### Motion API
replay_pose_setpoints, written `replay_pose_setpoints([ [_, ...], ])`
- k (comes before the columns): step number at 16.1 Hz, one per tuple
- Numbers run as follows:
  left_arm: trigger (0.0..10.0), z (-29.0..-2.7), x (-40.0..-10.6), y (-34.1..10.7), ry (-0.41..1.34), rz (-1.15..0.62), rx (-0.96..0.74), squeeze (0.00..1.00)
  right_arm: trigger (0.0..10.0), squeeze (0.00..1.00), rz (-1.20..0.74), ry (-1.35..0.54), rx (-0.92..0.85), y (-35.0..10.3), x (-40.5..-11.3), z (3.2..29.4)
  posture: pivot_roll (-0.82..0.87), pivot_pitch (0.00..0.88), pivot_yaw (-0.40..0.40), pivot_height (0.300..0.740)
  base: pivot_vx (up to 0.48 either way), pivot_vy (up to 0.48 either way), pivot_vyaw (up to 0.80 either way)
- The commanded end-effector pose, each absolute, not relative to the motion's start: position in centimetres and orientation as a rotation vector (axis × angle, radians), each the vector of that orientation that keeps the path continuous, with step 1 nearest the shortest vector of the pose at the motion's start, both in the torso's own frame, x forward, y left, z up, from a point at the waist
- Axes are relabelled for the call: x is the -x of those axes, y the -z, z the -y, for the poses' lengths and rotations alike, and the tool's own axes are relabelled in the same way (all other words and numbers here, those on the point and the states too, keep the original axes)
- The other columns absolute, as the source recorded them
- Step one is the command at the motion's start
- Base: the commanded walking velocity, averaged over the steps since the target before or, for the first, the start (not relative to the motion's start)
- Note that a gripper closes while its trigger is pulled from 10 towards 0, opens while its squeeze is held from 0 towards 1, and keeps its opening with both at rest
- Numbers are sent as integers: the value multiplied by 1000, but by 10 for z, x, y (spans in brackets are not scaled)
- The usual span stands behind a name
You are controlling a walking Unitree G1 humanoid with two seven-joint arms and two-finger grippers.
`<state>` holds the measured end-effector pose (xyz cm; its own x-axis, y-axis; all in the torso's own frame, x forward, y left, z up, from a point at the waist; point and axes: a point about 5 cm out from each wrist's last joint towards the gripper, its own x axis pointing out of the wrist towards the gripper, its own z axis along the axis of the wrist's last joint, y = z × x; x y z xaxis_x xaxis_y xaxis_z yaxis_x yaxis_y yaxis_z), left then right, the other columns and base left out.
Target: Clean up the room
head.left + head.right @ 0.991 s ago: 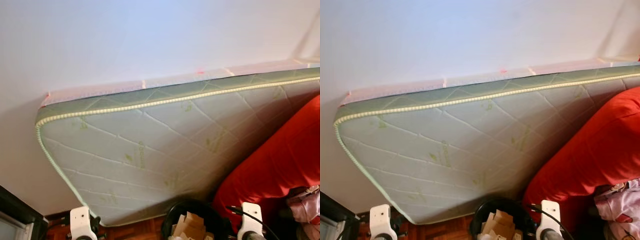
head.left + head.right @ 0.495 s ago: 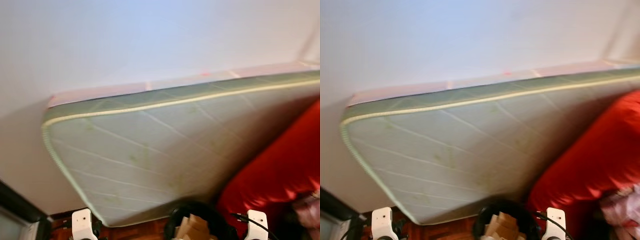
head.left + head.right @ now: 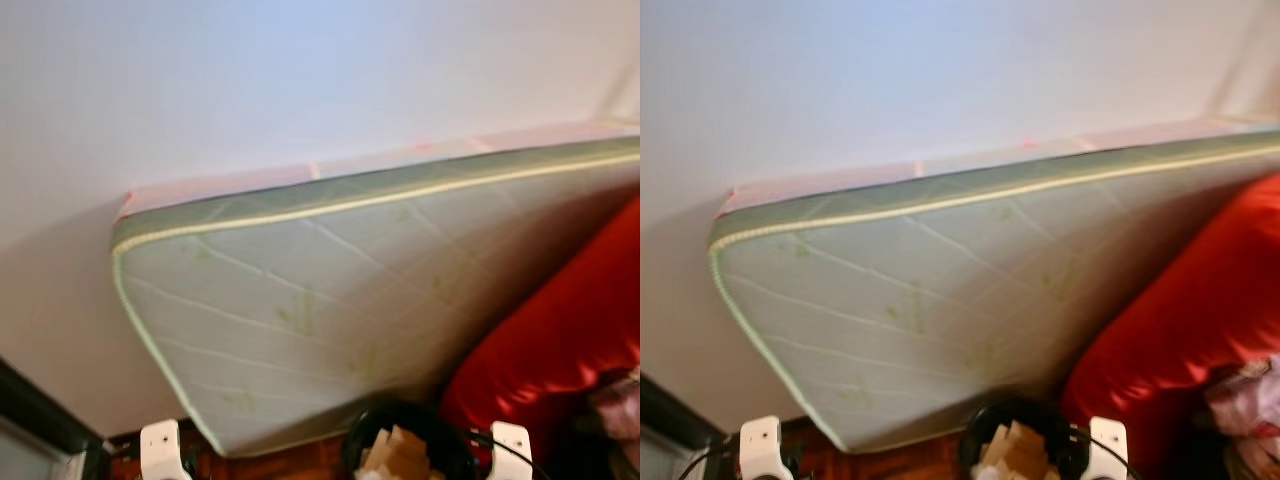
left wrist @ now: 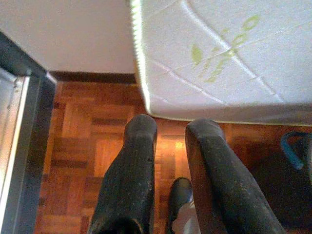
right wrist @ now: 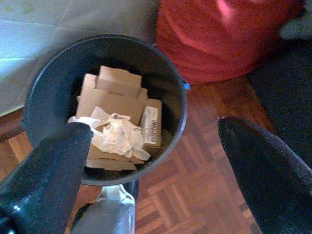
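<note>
At the far left I see a dark door frame [image 4: 22, 126] against the white wall [image 3: 250, 80]. My left gripper [image 4: 170, 146] hangs low over the wooden floor [image 4: 83, 146], its 2 fingers a little apart and holding nothing. Next comes a quilted mattress [image 3: 320, 300] leaning on edge against the wall. Near me, in the middle, stands the black bucket [image 5: 39, 83], already holding cardboard pieces [image 5: 112, 95] and crumpled paper [image 5: 114, 134]. I judge that load light and soft; the bucket itself is stiff, best taken by its rim. My right gripper [image 5: 156, 165] hovers above it, spread wide and empty. To the right a red cushion [image 3: 560, 340] rests against the mattress.
</note>
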<state>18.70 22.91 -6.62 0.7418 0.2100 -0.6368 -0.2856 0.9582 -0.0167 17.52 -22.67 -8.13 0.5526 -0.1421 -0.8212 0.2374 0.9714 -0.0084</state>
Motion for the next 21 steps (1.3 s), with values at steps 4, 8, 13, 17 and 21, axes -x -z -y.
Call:
replay_pose_setpoints([
  [4, 10000, -229, -186, 67, -273, -695, 111, 0, 10000, 0, -966, 240, -115, 82, -174, 228, 137, 0, -3, 740, 0, 480, 0],
  [8, 10000, -230, -187, 66, -260, -693, 94, 0, 10000, 0, -973, 240, -113, 83, -173, 227, 137, 0, 2, 740, 0, 0, 0],
  [13, 10000, -230, -188, 66, -233, -698, 52, 0, 10000, 0, -979, 244, -118, 84, -171, 225, 136, 0, 9, 740, 0, 0, 0],
  [17, 10000, -229, -189, 66, -226, -707, 44, 0, 10000, 0, -982, 242, -120, 84, -170, 224, 136, 0, 11, 740, 0, -392, 0],
  [21, 10000, -228, -189, 66, -226, -710, 42, 0, 10000, 0, -982, 237, -122, 84, -171, 223, 137, 0, 9, 740, 0, -419, 0],
])
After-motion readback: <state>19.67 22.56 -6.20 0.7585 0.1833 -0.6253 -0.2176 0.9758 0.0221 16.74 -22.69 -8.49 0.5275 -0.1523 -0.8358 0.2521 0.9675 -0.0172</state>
